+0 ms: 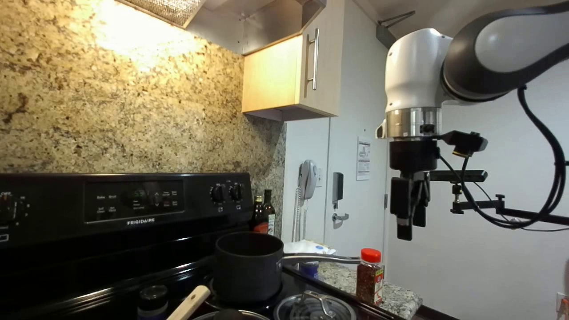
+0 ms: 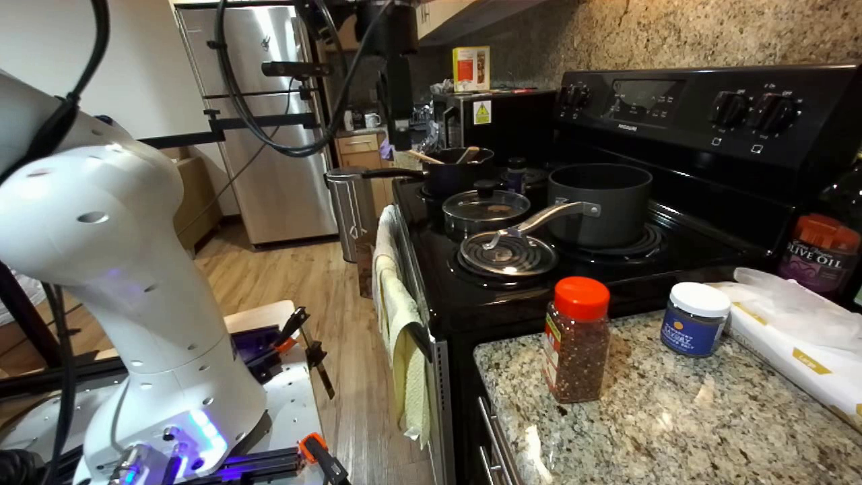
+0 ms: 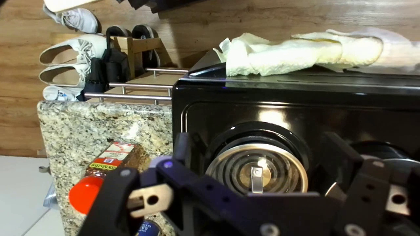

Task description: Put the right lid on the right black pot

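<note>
The right lid is clear glass with a thin metal rim and a small silvery strap handle on top. It lies on the front coil burner in both exterior views (image 1: 289,306) (image 2: 508,259) and in the wrist view (image 3: 279,167). The right black pot (image 1: 249,271), a straight-sided saucepan with a long silvery handle, stands uncovered on the burner behind the lid; it also shows in an exterior view (image 2: 599,205). My gripper (image 1: 410,218) is open and empty, pointing down, well above the stove. In the wrist view its fingers (image 3: 259,144) frame the lid from above, apart from it. The pot is hidden there.
A low glass-lidded pan (image 2: 486,209) and a dark saucepan with wooden utensils (image 2: 458,174) stand farther along the stove. A red-capped spice bottle (image 2: 580,343) and a blue jar (image 2: 695,323) stand on the granite counter. A towel (image 2: 397,323) hangs on the oven front.
</note>
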You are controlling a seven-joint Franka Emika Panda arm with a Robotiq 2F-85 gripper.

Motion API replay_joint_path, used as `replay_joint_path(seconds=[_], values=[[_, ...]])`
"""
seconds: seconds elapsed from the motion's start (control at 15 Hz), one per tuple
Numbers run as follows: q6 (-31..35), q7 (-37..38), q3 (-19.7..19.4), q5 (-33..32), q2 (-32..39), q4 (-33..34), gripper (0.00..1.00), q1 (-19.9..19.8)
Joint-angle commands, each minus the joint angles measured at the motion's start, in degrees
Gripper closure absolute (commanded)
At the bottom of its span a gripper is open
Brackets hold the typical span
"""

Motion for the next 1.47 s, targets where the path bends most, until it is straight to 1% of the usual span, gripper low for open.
replay_joint_path(seconds=[0.0,0.27,0.53,0.67,0.93,1.13,1.2,1.4], values=[[2.41,4.33,1.19,1.74,9.06,5.79,0.00,-1.62],[4.44,8.51,0.96,0.63,17.35,10.02,0.00,-2.40],[6.92,10.90,0.30,1.98,25.09,13.71,0.00,-1.87],[8.78,12.22,0.08,2.41,28.51,15.23,0.00,-1.55],[12.51,13.78,-0.73,1.98,33.01,16.51,0.00,-1.29],[16.45,14.55,-1.18,-0.15,35.60,16.40,0.00,-1.10],[17.40,15.43,-1.13,-1.80,36.87,16.58,0.00,-1.03],[18.42,16.25,-1.39,-4.72,39.87,17.03,0.00,-0.46]])
